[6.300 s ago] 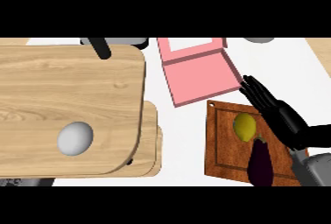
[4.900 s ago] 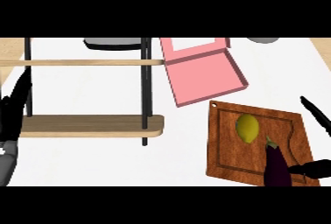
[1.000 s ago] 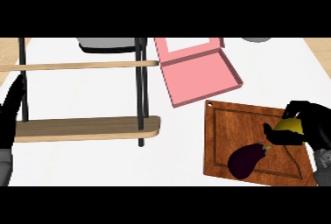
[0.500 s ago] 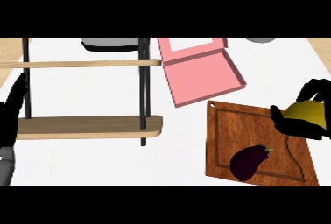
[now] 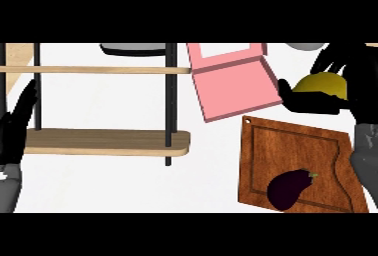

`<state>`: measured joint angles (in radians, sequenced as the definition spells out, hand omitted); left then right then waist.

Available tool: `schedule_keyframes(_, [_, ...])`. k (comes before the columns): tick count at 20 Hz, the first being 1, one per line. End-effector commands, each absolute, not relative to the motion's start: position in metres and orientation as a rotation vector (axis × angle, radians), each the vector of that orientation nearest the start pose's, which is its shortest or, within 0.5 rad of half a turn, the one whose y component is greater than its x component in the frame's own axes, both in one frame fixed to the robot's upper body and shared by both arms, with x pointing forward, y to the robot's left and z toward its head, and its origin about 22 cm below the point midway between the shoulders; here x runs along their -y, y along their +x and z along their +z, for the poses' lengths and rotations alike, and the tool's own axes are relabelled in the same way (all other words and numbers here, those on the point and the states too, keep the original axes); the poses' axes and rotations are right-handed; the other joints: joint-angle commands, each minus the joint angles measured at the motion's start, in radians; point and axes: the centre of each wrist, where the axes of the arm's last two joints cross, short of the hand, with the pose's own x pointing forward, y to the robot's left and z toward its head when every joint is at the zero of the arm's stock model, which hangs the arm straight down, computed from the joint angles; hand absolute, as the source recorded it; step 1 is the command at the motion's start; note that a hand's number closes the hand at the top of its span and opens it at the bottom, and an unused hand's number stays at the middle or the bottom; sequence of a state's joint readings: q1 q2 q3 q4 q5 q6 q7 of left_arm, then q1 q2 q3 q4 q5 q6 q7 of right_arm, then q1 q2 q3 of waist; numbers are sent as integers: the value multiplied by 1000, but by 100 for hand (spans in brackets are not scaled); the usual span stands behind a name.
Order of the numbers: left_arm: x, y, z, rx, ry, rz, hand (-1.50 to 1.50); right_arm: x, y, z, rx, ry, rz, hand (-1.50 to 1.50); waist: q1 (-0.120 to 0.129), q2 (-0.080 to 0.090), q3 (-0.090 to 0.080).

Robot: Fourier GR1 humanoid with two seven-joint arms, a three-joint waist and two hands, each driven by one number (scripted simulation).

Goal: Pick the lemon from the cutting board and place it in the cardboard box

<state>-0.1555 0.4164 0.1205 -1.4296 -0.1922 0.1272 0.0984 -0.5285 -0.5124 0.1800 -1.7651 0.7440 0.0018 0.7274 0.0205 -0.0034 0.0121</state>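
- The black right hand (image 5: 317, 102) curls round the yellow lemon (image 5: 325, 85), held above the white counter (image 5: 111, 180) just beyond the far edge of the brown wooden cutting board (image 5: 295, 150).
- The pink open box (image 5: 232, 82) lies just left of the lemon.
- A dark purple eggplant (image 5: 289, 188) lies near the board's near edge.
- The black left hand (image 5: 16, 132) rests at the counter's left edge, fingers straight.

The right robot hand (image 5: 325, 100) curls round the lemon (image 5: 325, 85), hiding its underside and far side. The cutting board (image 5: 295, 150) runs under the grey forearm at the right and is cut off at the lower edge. The left robot hand (image 5: 16, 132) is clipped by the left edge, and the pink box (image 5: 232, 85) is cropped at the top.
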Motion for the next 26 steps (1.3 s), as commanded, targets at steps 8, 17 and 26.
schedule_keyframes(8, [-352,271,24,1392,630,-237,0,185,391,220,1505,-1016,442,150,24,18,-13])
schedule_keyframes(17, [-339,279,30,1411,604,-253,0,174,447,201,1427,-986,450,150,41,24,-12])
schedule_keyframes(26, [-339,293,39,1436,602,-255,0,174,465,147,1260,-909,294,-150,54,42,-12])
